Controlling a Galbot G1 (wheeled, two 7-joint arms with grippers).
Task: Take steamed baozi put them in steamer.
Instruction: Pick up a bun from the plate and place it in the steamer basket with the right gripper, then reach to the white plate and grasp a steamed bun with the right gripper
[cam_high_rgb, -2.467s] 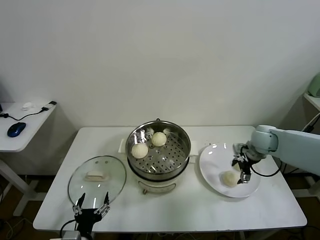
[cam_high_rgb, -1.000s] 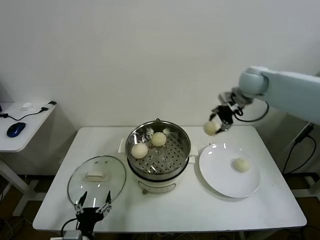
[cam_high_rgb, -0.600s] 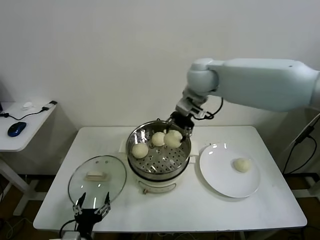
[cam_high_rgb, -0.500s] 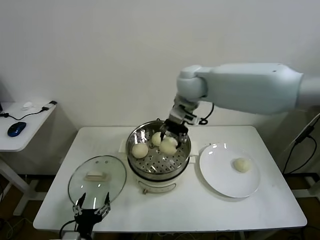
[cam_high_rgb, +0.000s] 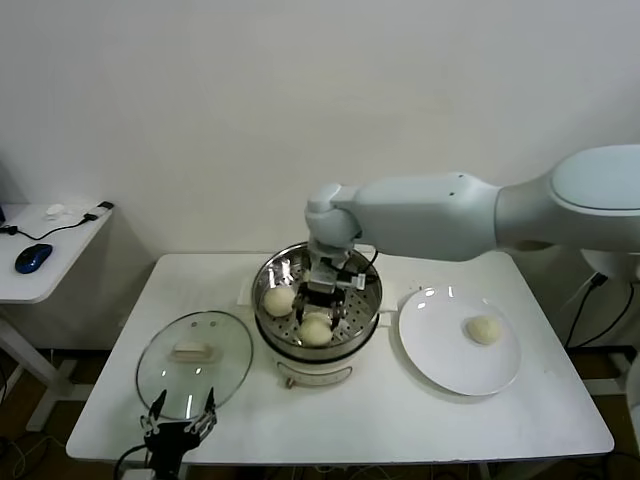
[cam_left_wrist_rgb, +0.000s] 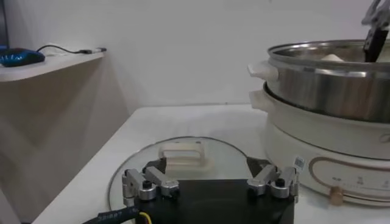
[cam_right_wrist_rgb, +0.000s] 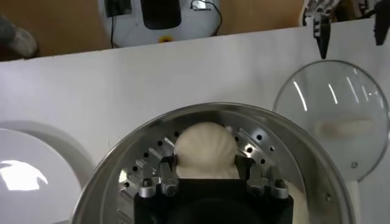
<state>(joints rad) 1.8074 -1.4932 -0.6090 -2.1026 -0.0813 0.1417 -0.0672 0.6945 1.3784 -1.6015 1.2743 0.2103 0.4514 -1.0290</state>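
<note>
The right gripper (cam_high_rgb: 318, 316) had come up and across from the round white plate (cam_high_rgb: 440, 360) into the shiny round stainless-steel steamer (cam_high_rgb: 365, 300), its fingers closed around a pale cream dome-shaped baozi (cam_high_rgb: 316, 329) at the perforated tray's near side. That made three buns inside; one remained on the plate at right. The left gripper (cam_high_rgb: 178, 425) waited open near the glass lid (cam_high_rgb: 195, 350) on the bench (cam_high_rgb: 400, 420).
</note>
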